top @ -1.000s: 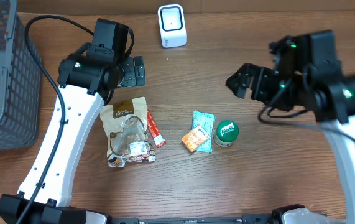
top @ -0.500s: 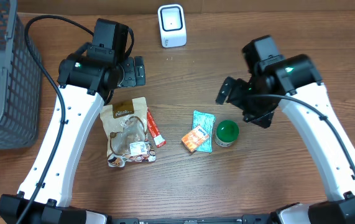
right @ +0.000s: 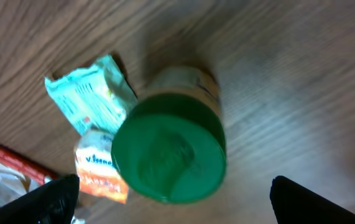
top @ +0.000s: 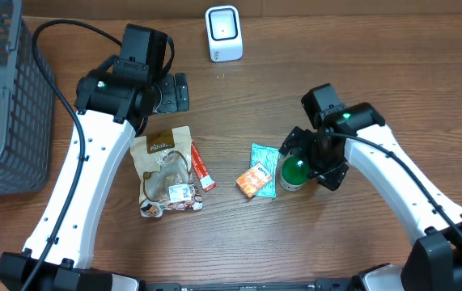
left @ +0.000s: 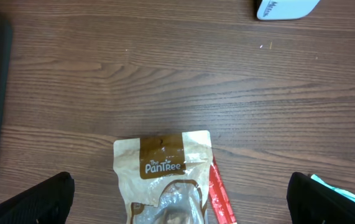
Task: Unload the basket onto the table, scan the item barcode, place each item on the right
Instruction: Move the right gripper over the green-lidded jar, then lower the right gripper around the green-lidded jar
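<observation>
Jar (top: 295, 171) with green lid upright on table (top: 360, 73), just beside teal packet (top: 264, 158) and orange packet (top: 254, 179), directly under right gripper (right: 174, 199). Fingers (right: 46, 199) spread wide either side of lid, nothing pinched. Best to centre over lid, drop low enough to clasp body below rim, then close squarely without clipping either packet. After that, lift straight and turn label toward white scanner (top: 223, 33) at far edge; barcode side not visible from here, so probably worth rotating slowly. Left gripper (left: 177, 199) likewise spread and empty, above snack bag (left: 165, 168)
</observation>
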`<control>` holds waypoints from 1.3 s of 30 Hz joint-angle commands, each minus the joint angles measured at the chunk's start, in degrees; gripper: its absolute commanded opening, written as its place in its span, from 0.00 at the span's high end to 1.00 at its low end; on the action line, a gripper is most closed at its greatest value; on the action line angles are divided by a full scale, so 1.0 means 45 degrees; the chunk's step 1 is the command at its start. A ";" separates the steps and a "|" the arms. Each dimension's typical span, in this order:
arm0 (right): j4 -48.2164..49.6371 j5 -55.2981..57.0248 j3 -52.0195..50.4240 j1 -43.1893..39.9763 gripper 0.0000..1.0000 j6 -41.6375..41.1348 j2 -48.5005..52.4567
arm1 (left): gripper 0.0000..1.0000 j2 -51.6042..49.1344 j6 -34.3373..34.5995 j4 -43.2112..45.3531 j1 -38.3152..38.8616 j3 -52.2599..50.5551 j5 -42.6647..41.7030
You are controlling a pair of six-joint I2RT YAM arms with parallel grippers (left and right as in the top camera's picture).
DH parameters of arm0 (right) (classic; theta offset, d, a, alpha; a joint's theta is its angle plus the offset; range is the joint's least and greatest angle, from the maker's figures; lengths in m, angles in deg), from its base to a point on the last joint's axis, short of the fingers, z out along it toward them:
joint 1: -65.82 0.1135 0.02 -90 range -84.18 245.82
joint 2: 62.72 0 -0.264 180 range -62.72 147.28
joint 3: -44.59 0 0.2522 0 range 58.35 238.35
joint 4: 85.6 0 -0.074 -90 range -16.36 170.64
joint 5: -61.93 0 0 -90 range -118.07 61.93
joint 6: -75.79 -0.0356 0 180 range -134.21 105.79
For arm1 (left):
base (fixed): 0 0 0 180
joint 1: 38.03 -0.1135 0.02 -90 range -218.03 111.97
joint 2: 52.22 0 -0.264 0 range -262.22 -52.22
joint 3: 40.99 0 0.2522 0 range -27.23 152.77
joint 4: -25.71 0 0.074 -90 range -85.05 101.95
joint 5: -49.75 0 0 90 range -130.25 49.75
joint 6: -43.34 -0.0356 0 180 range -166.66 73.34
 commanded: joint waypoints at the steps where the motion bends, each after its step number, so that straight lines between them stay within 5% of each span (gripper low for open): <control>1: 0.0554 0.0214 -0.0413 -0.0010 0.00 -0.0461 -0.0024 | 0.00 0.0034 -0.0243 0.0010 -0.0024 0.0170 0.0165; 13: 0.2132 0.0223 -0.1783 -0.0010 0.01 -0.0554 -0.0005 | 0.00 0.0039 -0.0243 0.0010 -0.0024 0.0170 0.0170; 22: 0.2108 0.0559 -0.1894 -0.0010 0.40 0.1515 -0.0005 | 0.00 0.0039 -0.0238 0.0010 -0.0024 0.0170 0.0165; 27: 0.1821 0.1559 -0.1894 -0.0010 0.41 0.4260 -0.0005 | 0.00 0.0039 -0.0243 0.0010 -0.0024 0.0170 0.0170; 33: 0.1020 0.4770 -0.1894 -0.0010 0.41 0.5226 -0.0005 | 0.00 0.0039 -0.0243 0.0010 -0.0024 0.0170 0.0165; 39: 0.1739 0.5071 -0.1894 -0.0010 0.41 0.6858 -0.0005 | 0.00 0.0039 -0.0243 0.0010 -0.0024 0.0170 0.0170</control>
